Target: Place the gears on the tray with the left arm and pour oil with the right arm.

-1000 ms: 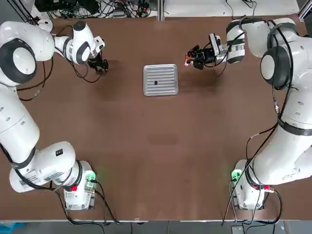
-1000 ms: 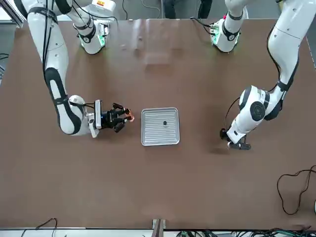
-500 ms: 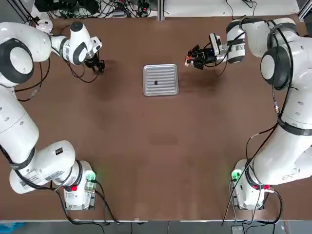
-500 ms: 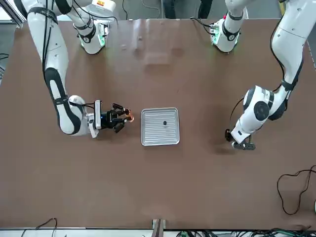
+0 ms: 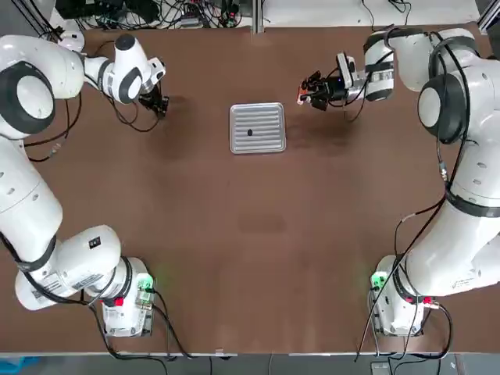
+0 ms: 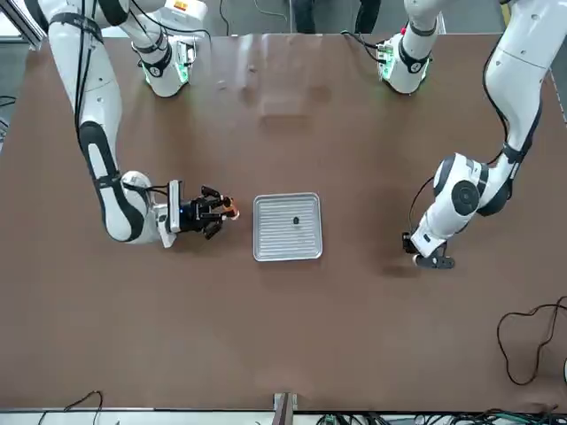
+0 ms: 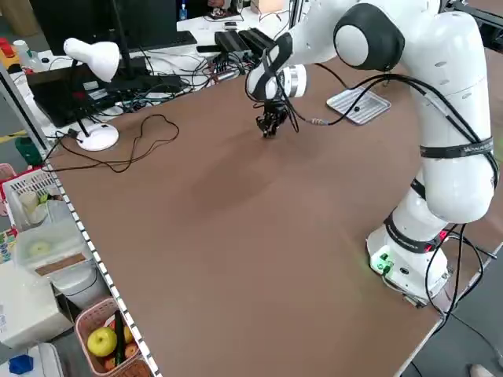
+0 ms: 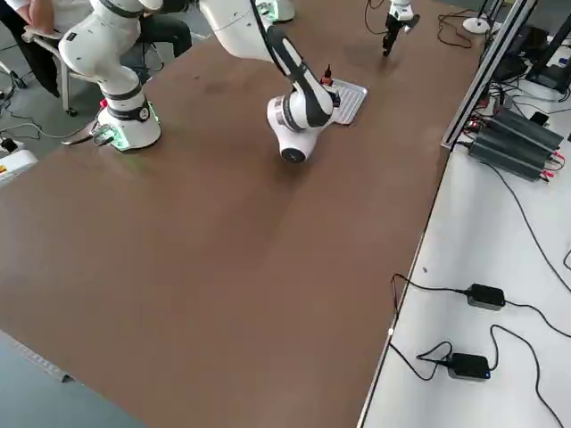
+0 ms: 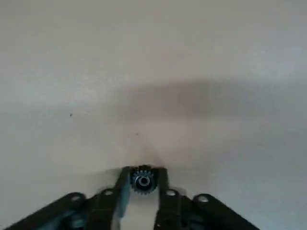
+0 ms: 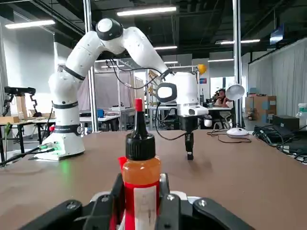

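Brown table [image 5: 258, 234]: left gripper [image 9: 143, 178] has just clamped gear 2 [image 9: 142, 181]; tray [image 5: 258, 128] transfer next; right gripper [image 10: 141, 201] grips oil bottle [image 10: 140, 182].

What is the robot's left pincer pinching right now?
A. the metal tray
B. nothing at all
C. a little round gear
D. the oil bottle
C. In the left wrist view the left pincer has its fingers shut on a small toothed gear at the table; the oil bottle sits in the right pincer, and the tray lies apart in the middle.
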